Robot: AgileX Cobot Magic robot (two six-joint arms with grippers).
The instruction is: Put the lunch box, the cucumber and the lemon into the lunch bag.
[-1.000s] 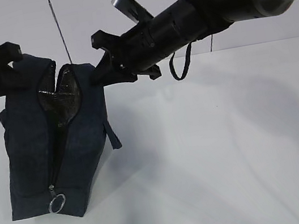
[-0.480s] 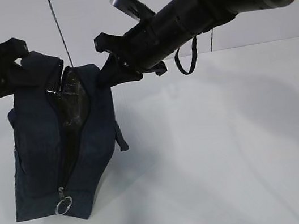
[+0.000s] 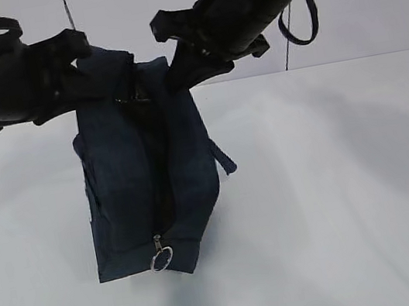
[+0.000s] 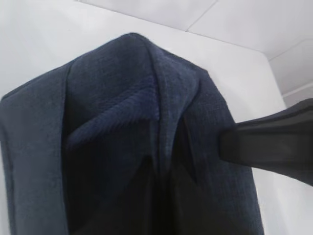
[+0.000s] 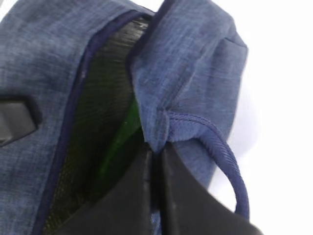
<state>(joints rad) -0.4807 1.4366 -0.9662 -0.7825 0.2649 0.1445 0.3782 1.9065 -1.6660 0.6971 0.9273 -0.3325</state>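
The lunch bag (image 3: 127, 182) hangs upright between my two grippers, zipper slot facing the camera, silver ring pull (image 3: 161, 259) near its bottom. My left gripper (image 3: 83, 63) is shut on the bag's top rim on the left. My right gripper (image 3: 174, 68) is shut on the rim on the right. In the right wrist view my jaws (image 5: 155, 161) pinch the navy fabric beside a strap (image 5: 230, 166). A green sliver of the cucumber (image 5: 120, 142) shows inside against the dark lining. The lunch box and the lemon are hidden. In the left wrist view the bag (image 4: 112, 122) fills the frame.
The white table (image 3: 338, 201) spreads to the right and front of the bag. A dark loop (image 3: 301, 27) hangs from the right arm. A short strap (image 3: 224, 159) sticks out from the bag's right side. The right gripper's finger (image 4: 269, 147) shows in the left wrist view.
Both grippers have carried the bag to the right and a little up. The bag's mouth, which gaped and showed shiny lining, has drawn into a narrow slot.
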